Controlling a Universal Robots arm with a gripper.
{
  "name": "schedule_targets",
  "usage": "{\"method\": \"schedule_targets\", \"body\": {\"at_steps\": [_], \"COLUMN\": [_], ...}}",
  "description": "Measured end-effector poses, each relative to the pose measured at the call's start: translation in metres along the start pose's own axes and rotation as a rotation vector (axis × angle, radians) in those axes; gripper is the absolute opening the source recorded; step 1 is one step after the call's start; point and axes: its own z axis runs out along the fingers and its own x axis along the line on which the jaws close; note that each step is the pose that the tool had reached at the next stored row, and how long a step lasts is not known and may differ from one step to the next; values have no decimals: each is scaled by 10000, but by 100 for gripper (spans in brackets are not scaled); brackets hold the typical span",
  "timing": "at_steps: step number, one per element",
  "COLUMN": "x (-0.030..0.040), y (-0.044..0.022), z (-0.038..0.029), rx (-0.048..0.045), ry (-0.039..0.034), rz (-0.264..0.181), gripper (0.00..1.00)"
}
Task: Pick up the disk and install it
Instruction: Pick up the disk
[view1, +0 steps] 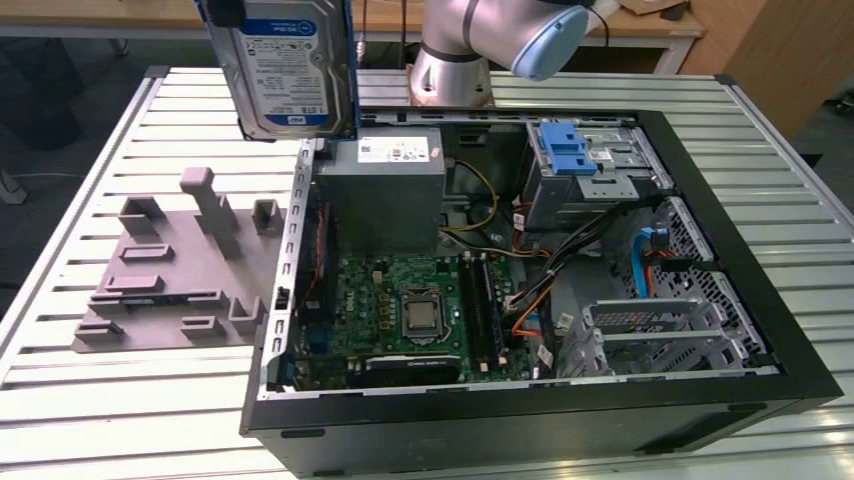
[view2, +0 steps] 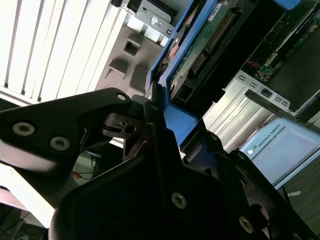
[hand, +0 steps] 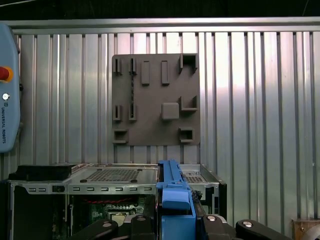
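The disk (view1: 287, 70) hangs upright in the air above the table's back left in the exterior view, over the left wall of the open computer case (view1: 694, 400). Its white-and-blue label faces the camera and a blue carrier frame runs along its edges. My gripper (view2: 155, 102) is shut on the disk's blue frame (view2: 176, 119); the drive's green circuit board (view2: 210, 45) shows beyond the black fingers. In the first wrist view the blue frame's edge (hand: 173, 192) stands up between the gripper's (hand: 175, 220) black links.
Inside the case are a grey power supply box (view1: 380, 195), a motherboard (view1: 400, 310) and a metal drive cage with a blue latch (view1: 567, 150). A grey fixture plate (view1: 174, 270) lies on the slatted table to the exterior view's left. The arm's base (view1: 451, 70) stands behind the case.
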Motion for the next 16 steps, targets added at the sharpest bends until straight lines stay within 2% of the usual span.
{"method": "schedule_targets", "body": {"at_steps": [6,10,12,16], "x": [-1,-3,-5,25], "y": [-45,-125,-204,-221], "z": [-1,-2,-4,-3], "rx": [0,0,-1,0], "ry": [0,0,0,0], "rz": [1,0,1,0], "gripper": [36,36,36,36]}}
